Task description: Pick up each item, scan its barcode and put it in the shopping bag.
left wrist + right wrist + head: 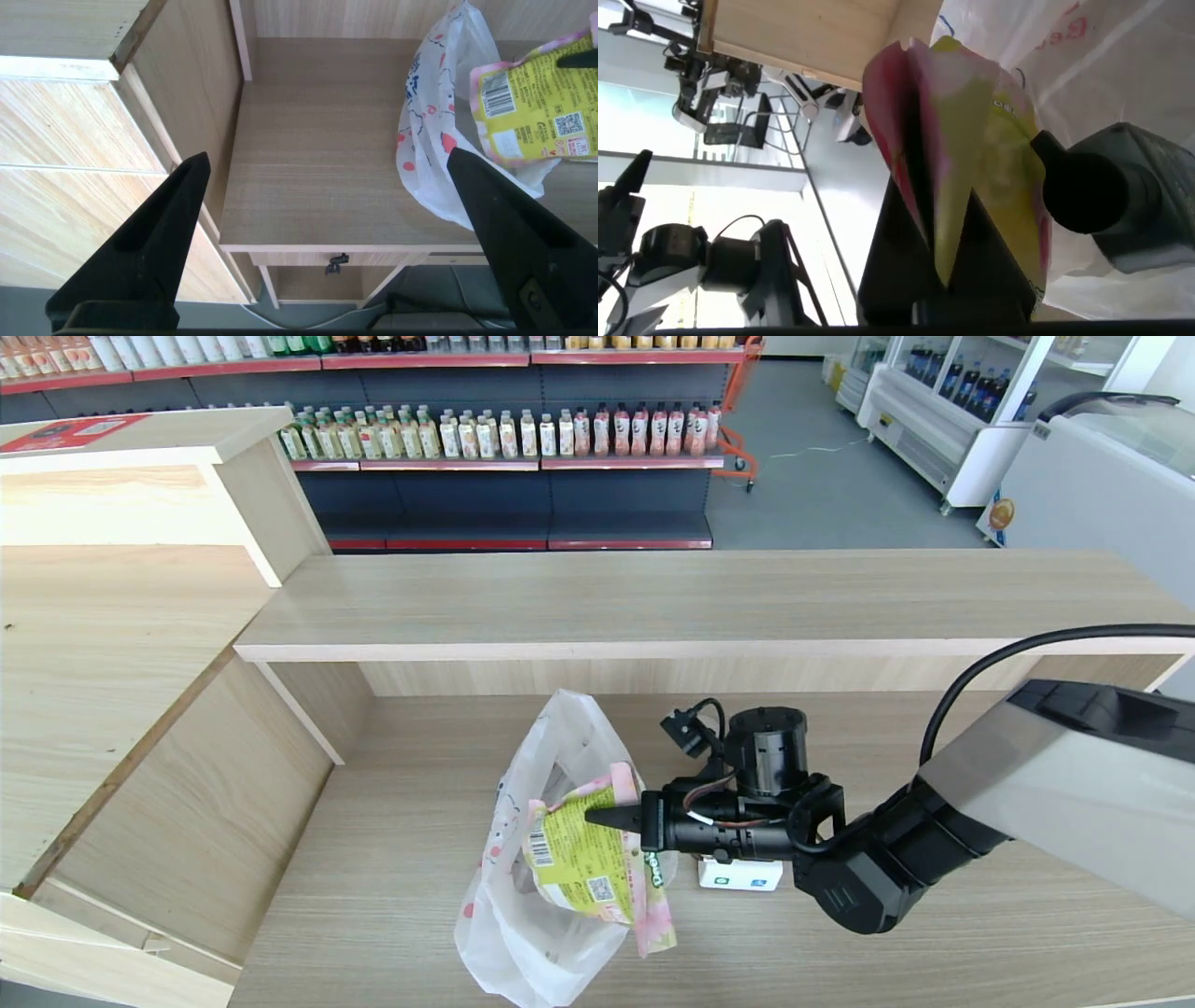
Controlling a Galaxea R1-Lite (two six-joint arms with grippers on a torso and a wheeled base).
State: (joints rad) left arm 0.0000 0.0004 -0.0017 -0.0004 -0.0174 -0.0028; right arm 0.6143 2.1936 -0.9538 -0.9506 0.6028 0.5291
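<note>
Pale wood-grain table (840,952) of a shop checkout, backed by a raised ledge (709,602) and, across the aisle, shelves of bottled drinks (504,434).

At the left, seen from its own wrist camera, the left end effector (329,168) hangs released, its two dark fingers (159,243) spread wide with nothing between them. It sits in front of the table's near edge, well apart from the bag.

At centre, a white plastic shopping bag (523,933) with pink and red print stands slumped on the table, its mouth open toward the right arm. A yellow-green snack packet (583,859) with pink edges sits at that mouth, tilted, its barcode facing up and a pink strip hanging outside the bag's right rim. Whether its lower end is already inside the bag cannot be told.

The right end effector (613,819) is clenched on the packet's upper edge, one black fingertip lying across the printed face. The right wrist view shows the packet pinched edge-on between the fingers, with the bag's plastic just behind it.

Just right of the bag, beneath the right wrist, a small white box-shaped device (742,875) rests on the table.

Far right, across the grey floor, white chest freezers (1102,476) and glass-door coolers (952,392) line the wall.
</note>
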